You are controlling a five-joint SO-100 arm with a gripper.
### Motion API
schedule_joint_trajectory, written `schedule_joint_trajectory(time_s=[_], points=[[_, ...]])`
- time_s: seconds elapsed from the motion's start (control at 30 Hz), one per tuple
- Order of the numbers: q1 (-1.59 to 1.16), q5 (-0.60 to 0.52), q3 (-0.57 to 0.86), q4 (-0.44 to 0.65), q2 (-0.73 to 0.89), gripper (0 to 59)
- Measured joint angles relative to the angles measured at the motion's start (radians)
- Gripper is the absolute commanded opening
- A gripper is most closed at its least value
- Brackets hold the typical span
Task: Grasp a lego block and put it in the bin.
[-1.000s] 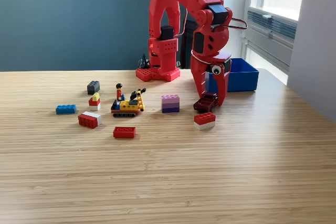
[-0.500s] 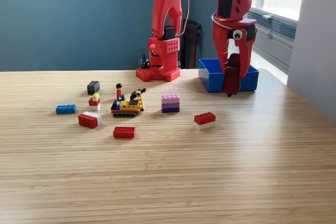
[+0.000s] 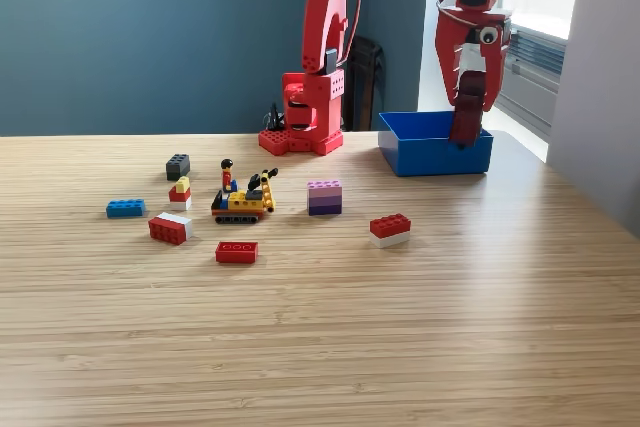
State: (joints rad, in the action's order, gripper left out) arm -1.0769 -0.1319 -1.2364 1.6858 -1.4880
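Dark red lego block (image 3: 466, 119) clamped in the tool (image 3: 467, 132), hanging over the blue bin (image 3: 432, 155) at the worktop's far right edge. Risk: off-centre release clips the bin wall, block bounces out.

dark block (image 3: 466, 119) now over bin (image 3: 432, 157)

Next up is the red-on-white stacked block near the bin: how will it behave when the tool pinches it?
The red-on-white block looks like rigid plastic, so probably stiff and light. Lying flat, it shouldn't roll. Being two stacked pieces, it might separate if gripped on the top layer only.
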Motion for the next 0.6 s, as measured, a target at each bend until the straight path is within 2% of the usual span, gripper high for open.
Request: schedule_joint_trajectory(time_s=[0.23,0.6], points=[[-0.034,-0.011,0.107,0.048,0.002,0.0],[-0.109,-0.021,0.117,0.049,0.002,0.0]])
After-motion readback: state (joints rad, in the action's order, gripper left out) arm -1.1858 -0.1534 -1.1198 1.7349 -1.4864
